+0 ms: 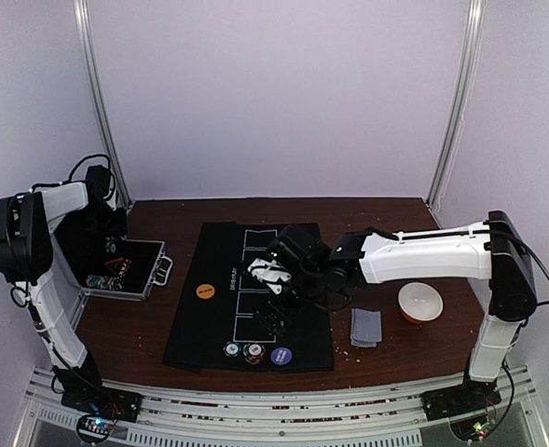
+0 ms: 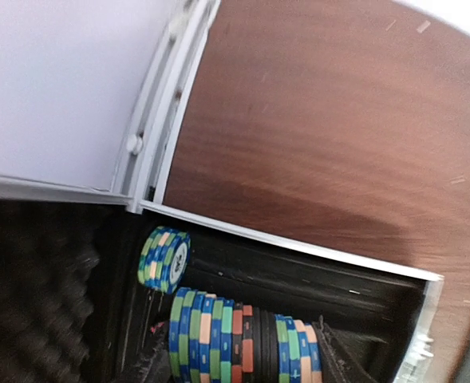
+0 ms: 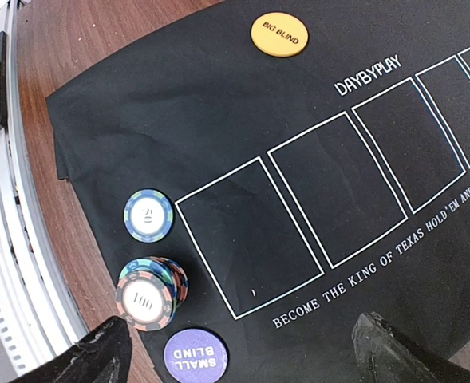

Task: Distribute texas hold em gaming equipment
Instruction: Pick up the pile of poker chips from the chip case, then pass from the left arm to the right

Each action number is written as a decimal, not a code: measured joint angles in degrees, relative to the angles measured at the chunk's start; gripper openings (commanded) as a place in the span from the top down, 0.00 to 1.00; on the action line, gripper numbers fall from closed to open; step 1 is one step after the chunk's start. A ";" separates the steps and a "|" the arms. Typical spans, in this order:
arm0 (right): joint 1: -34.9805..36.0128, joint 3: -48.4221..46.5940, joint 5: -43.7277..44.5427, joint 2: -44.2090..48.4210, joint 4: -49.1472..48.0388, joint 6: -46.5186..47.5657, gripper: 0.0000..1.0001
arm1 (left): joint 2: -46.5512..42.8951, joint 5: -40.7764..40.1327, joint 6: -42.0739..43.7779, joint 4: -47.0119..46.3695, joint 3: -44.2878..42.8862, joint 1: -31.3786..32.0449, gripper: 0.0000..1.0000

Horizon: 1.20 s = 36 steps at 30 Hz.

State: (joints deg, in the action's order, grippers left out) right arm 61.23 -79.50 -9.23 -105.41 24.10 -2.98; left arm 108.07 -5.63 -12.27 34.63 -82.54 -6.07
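Partly done | mat (image 1: 213, 307): orange disc (image 3: 279, 34), purple disc (image 3: 195, 355), single chip (image 3: 148, 215), chip stack (image 3: 148, 291) placed; card boxes bare | remaining: chips (image 2: 242, 343) in case (image 1: 153, 270), cards (image 1: 365, 326) near bowl (image 1: 419, 303) | right jaws wide open, empty; left jaws: cannot tell

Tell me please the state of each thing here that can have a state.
Case: open.
Chips in the case: on edge, in a row.
Mat: spread flat.
Big Blind disc: face up.
Small Blind disc: face up.
Chip stack: upright.
Single chip: lying flat.
Cards: face down, in a pile.
Bowl: upright.
Right gripper: open, holding nothing.
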 measured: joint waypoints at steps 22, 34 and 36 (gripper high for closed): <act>0.00 -9.05 2.62 -0.57 2.34 1.38 0.01 | -19.74 34.71 -15.52 -6.64 22.29 17.09 1.00; -0.24 -15.72 3.80 -8.31 -1.11 6.56 0.01 | -12.22 44.28 -24.87 -22.86 24.55 17.16 1.00; -1.01 -18.51 3.32 -11.04 -3.50 9.70 0.02 | -12.00 45.53 -25.75 -24.41 24.98 17.16 1.00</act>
State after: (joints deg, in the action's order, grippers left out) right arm 60.23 -98.02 -5.91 -116.44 20.60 6.72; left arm 96.07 39.90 -38.02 10.22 -57.56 11.09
